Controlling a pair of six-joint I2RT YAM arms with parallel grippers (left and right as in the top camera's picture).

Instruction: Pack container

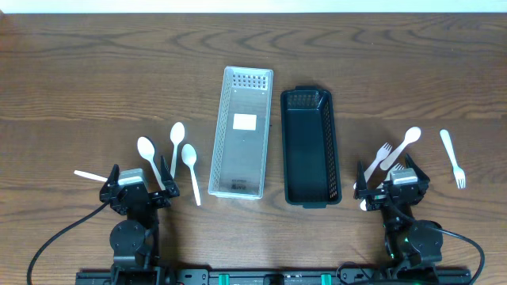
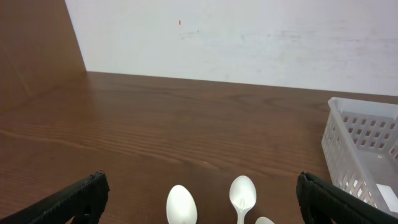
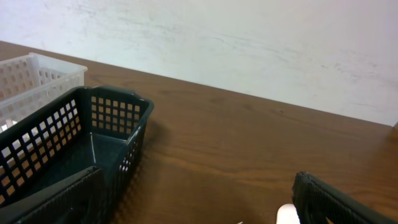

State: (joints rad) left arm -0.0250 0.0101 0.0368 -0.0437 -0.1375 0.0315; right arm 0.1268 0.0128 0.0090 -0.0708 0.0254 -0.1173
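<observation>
With 12 o'clock at the table's far edge in the overhead view, the white basket (image 1: 241,131) and the dark basket (image 1: 307,148) lie side by side at the middle. Their long walls are just beside each other, and neither shows any cutlery inside. The left gripper (image 1: 136,184) sits at 8 o'clock, released and spread wide with nothing between its fingers. The three white spoons (image 1: 177,136) lie at its 12 to 1 o'clock, and a stray white handle (image 1: 89,175) pokes out at its 9 o'clock. The right gripper (image 1: 394,184) sits at 4 o'clock, likewise wide and empty. A near fork (image 1: 379,158) and a long spoon (image 1: 407,142) lie at its 12 o'clock, and a far fork (image 1: 453,157) at its 2 o'clock. Packing looks not yet begun. The main risk, I judge, is a double pick: the spoons lie close together, and the near fork and long spoon may be touching, so wide jaws could close on two at once or flick one away. The flat, thin handles could also slip from a pinch against the wood. The baskets look light, so a descending arm that clips a rim could shove one into the other. With the two so close together, a piece released off-centre may land in the wrong basket or on the seam between them.
</observation>
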